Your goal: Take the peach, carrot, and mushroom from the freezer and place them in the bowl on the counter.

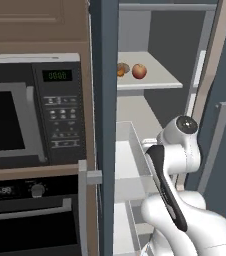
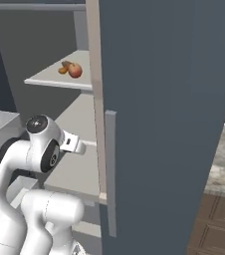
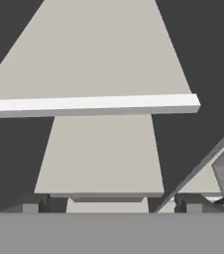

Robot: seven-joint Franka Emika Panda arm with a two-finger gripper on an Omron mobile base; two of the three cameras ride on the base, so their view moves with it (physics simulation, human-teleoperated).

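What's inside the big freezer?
On an upper shelf of the freezer sit a red peach and a brown mushroom beside it. The door edge hides part of that shelf, so more may be there.

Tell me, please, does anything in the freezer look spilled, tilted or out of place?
Nothing stands out. The peach and the mushroom sit close together on a level shelf of the open freezer.

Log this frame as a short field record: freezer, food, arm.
freezer: door open, pale shelves exposed
peach: on upper shelf, near its front edge
mushroom: same shelf, beside the peach, partly hidden by the freezer's frame
carrot: cannot tell
arm: in front of the lower shelves, below the food
gripper: open, holding nothing
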